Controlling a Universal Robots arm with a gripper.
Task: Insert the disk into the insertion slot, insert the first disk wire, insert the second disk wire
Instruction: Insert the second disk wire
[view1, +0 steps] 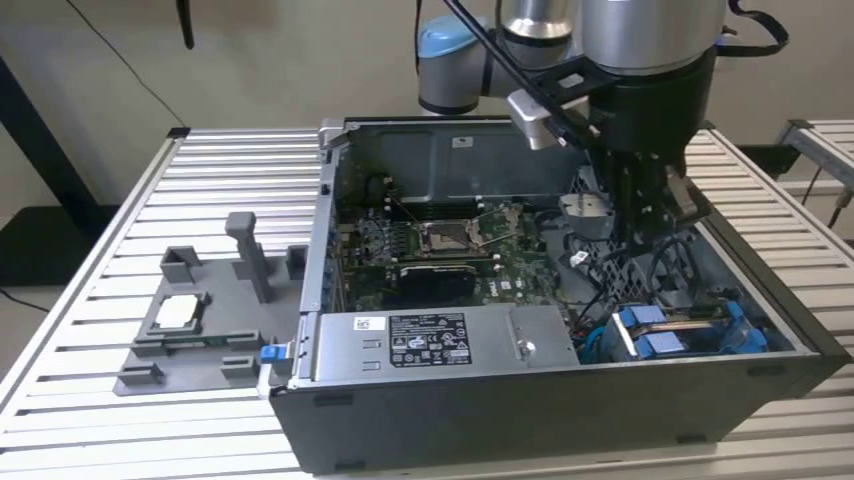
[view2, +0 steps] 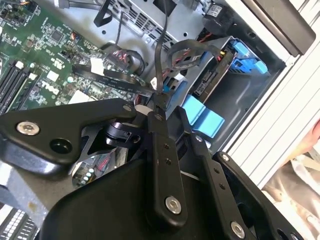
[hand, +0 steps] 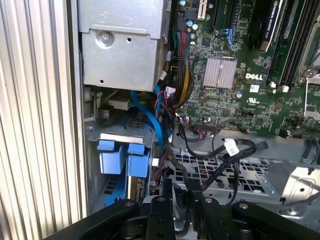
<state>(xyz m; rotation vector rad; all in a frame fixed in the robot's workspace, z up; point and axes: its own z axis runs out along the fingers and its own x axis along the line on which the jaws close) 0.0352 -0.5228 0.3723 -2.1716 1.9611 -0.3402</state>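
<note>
The hand (view2: 170, 107) is inside the case (view1: 534, 420), its fingers part open around a black wire (view2: 158, 60) that runs away from the tips. Just beside the hand, the disk (hand: 125, 161) sits in the slot (hand: 117, 134), with its blue end tabs facing out. Beyond the hand lies the motherboard (hand: 235, 75), and further off the desk (view1: 80, 300).
</note>
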